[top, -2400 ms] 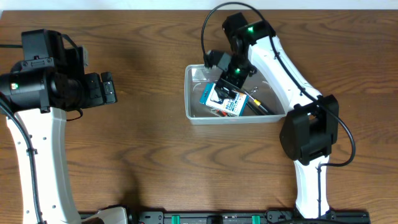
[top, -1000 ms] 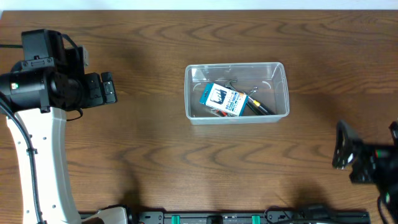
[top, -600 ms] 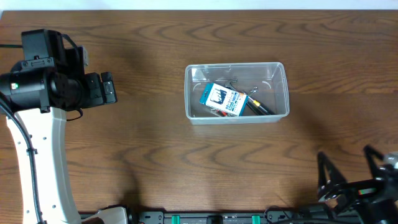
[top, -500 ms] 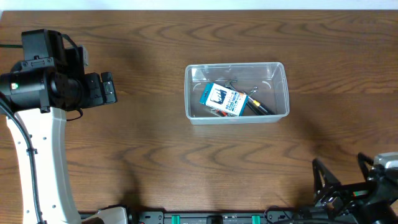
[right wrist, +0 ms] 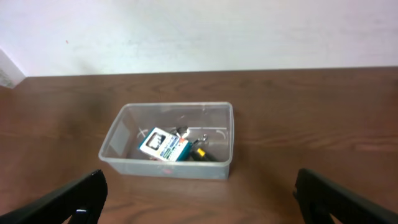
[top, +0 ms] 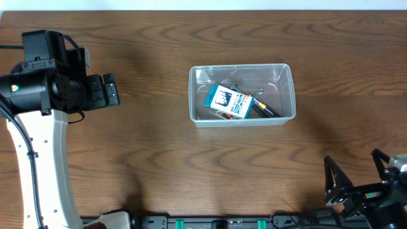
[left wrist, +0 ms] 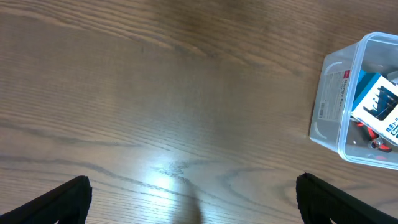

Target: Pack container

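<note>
The container (top: 193, 95) is a clear plastic tub at the table's middle right. In it lie a blue and white box (top: 227, 102), a black tool with a yellow band (top: 266, 109) and small metal pieces. My right gripper (top: 357, 175) is open and holds nothing at the table's near right corner, well clear of the tub. Its wrist view looks across at the container (right wrist: 161, 168) and the box (right wrist: 163, 143). My left gripper (top: 109, 90) hovers open and holding nothing over bare wood at far left. The left wrist view catches the container (left wrist: 336, 99) at its right edge.
Dark wood tabletop (top: 159, 159) all around the tub. A black rail (top: 222, 222) runs along the near edge. A white wall (right wrist: 199, 31) stands behind the table's far edge.
My right arm has pulled away from the tub to the near right corner, its gripper staying open; in the last half second it only shifted slightly. The left arm and the tub's contents have not moved.
</note>
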Controlling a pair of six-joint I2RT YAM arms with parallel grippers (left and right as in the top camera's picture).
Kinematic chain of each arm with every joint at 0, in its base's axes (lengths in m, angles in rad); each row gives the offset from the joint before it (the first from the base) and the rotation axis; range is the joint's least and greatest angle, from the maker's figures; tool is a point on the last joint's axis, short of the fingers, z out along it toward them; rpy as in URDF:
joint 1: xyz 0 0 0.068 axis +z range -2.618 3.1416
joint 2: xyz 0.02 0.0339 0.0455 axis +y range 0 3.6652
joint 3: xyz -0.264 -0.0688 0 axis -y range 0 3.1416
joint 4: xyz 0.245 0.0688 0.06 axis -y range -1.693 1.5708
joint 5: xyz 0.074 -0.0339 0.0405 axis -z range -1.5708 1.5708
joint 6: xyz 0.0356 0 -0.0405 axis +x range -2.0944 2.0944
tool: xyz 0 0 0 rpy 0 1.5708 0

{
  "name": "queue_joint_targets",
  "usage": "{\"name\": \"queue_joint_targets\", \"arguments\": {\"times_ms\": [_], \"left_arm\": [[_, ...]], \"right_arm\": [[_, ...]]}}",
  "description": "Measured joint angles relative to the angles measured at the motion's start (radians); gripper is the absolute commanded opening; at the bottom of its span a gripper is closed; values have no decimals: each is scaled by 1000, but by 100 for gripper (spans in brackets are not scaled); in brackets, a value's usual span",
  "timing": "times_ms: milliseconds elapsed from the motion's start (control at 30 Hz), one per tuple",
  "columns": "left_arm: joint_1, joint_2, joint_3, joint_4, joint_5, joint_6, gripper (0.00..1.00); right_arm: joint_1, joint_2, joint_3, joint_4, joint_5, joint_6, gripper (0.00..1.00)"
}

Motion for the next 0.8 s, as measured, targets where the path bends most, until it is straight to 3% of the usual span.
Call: {"name": "queue_joint_targets", "arguments": {"times_ms": [300,800], "left_arm": [[0,0,0,0,0,0,98],[0,0,0,0,0,0,98]], "right_arm": [[-5,-60,-81,175,7,-21,99],[-44,-419,-594,697,14,-71,99]]}}
